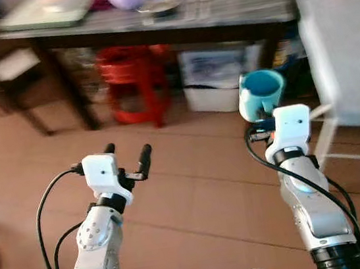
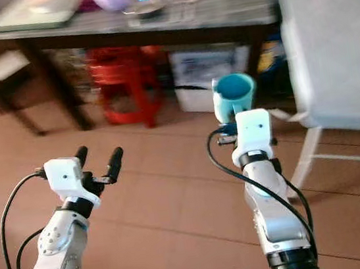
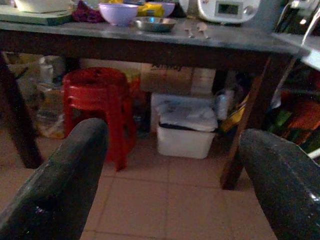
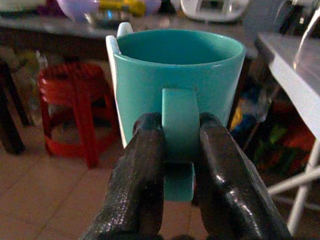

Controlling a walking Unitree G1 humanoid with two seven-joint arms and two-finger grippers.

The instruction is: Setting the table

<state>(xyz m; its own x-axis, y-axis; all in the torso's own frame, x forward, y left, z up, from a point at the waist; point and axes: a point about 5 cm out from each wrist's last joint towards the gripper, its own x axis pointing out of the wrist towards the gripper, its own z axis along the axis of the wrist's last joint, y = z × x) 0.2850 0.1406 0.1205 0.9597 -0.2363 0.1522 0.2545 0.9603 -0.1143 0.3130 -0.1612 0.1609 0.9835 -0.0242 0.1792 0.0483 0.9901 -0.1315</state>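
Tiled floor (image 1: 194,192) | right gripper (image 4: 181,150) clamps teal mug (image 4: 175,85) handle | left gripper (image 1: 128,156) spread, empty

teal mug (image 4: 177,80) (white piece outside), red stool (image 1: 132,81), grey table (image 1: 230,10).

The teal mug (image 4: 177,95) at the centre of the right wrist view looks like smooth glazed ceramic with a soft sheen. The black fingers (image 4: 137,185) pinching its handle are glossy and rubbery. Upper in the frame, the table (image 1: 236,7) top looks like grey-streaked wood, the small bowl (image 3: 155,23) shiny metal, the stool (image 3: 97,102) glossy red plastic.
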